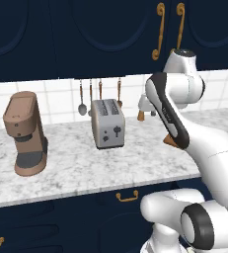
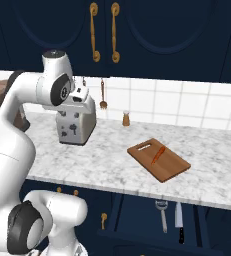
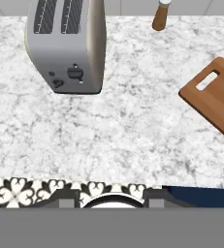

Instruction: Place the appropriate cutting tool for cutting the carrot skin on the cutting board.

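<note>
Carrot (image 2: 157, 154) lies on cutting board (image 2: 158, 160) — toaster (image 2: 76, 125) well apart.

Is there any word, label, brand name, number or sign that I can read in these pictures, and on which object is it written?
None: no readable text shows in any view.
The toaster has a lever and a knob on its side, with no lettering.
The coffee machine is plain brown, with no brand mark.
The cutting board and the cabinet doors are unmarked.
</note>
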Tool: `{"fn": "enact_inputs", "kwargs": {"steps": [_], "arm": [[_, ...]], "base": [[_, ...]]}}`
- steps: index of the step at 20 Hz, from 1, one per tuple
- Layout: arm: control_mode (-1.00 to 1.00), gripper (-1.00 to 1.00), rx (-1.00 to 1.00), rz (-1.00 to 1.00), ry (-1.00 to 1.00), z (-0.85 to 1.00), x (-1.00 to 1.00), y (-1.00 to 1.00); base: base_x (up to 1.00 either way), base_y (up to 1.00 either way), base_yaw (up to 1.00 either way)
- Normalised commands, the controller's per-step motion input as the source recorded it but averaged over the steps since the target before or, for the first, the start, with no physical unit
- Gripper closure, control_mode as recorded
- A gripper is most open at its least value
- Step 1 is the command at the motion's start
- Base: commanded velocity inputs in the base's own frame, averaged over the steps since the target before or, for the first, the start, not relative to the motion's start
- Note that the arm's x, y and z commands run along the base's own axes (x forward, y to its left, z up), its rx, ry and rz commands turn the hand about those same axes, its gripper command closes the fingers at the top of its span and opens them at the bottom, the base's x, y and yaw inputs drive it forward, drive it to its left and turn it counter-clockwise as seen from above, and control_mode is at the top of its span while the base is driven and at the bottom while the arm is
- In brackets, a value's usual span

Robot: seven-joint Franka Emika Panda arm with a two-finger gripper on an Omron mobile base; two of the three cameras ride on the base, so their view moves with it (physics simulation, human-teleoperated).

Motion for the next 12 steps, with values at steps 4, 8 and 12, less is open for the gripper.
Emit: {"fn": "enact_inputs", "kwargs": {"steps": [4,8,12], "arm": [[-1.0,-1.0,-0.02,0.0,-0.04,-0.02,-0.26,0.01],[-1.0,-1.0,-0.01,-0.01,0.06,-0.27,-0.19,-0.26],[-1.0,-1.0,0.04,-0.04,0.04,-0.11,-0.27,-0.89]], "base": [[0.0,0.0,0.0],[0.0,0.0,0.0],[0.0,0.0,0.0]]}}
